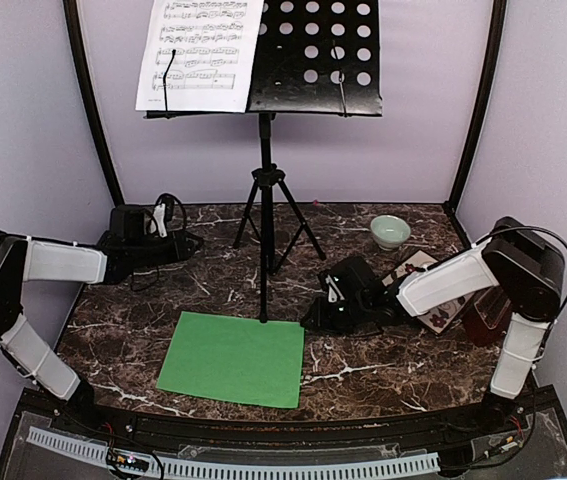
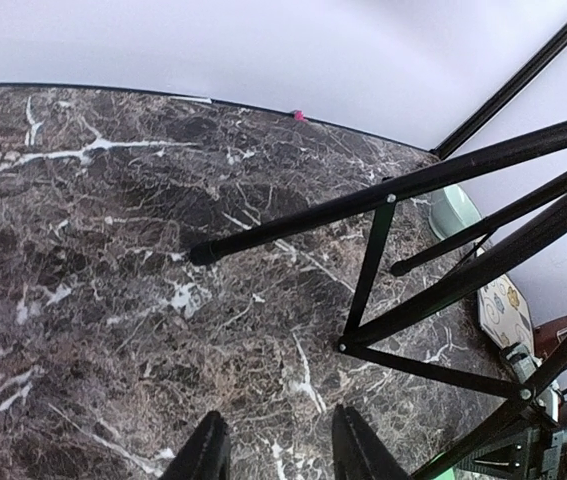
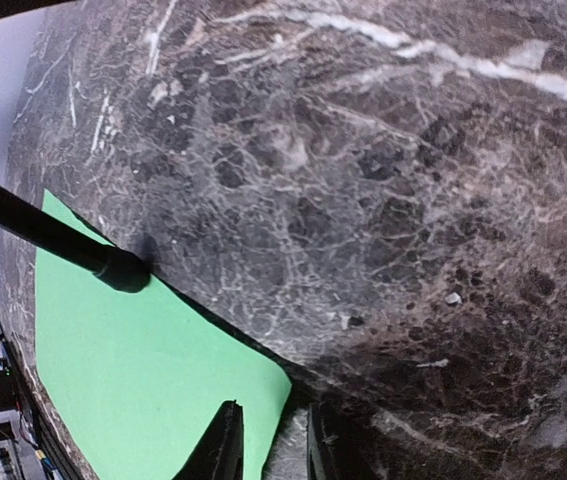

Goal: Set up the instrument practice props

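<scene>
Top external: music stand (image 1: 265, 190) centre-rear, white sheet (image 1: 199, 52) on its desk, L half. Green sheet (image 1: 235, 358) flat at front, tripod foot at far edge. Metronome (image 1: 485, 318) at R table edge. Left wrist: I see left gripper (image 2: 278, 435) jaws apart over open marble. Right wrist only: right gripper (image 3: 271, 425) jaws narrowly apart, astride green sheet's corner.
</scene>
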